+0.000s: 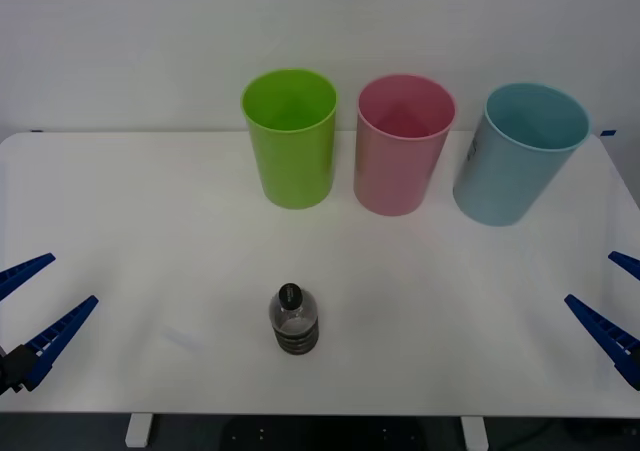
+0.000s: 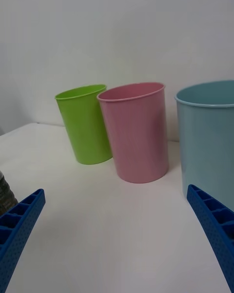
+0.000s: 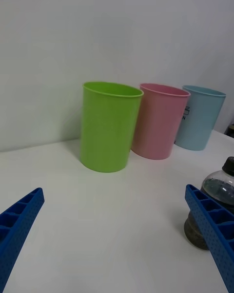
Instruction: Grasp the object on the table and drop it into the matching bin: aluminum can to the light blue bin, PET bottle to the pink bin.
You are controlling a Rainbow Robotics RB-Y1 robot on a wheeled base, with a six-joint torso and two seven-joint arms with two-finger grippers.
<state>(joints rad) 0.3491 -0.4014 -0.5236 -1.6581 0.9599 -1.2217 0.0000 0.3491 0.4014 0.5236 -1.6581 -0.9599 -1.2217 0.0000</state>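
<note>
A small clear PET bottle (image 1: 294,320) with a black cap and dark lower half stands upright on the white table (image 1: 150,231), near the front edge at the middle; it also appears in the left wrist view (image 3: 213,195) and as a sliver in the right wrist view (image 2: 6,192). The pink bin (image 1: 402,143) (image 2: 137,132) (image 3: 159,119) stands at the back centre, the light blue bin (image 1: 520,151) (image 2: 208,136) (image 3: 200,117) to its right. My left gripper (image 1: 28,316) (image 3: 114,239) is open at the front left edge. My right gripper (image 1: 615,306) (image 2: 114,239) is open at the front right edge.
A lime green bin (image 1: 290,136) (image 2: 87,123) (image 3: 108,125) stands left of the pink one. All three bins form a row along the back of the table, before a white wall. Bare tabletop separates the bottle from both grippers and from the bins.
</note>
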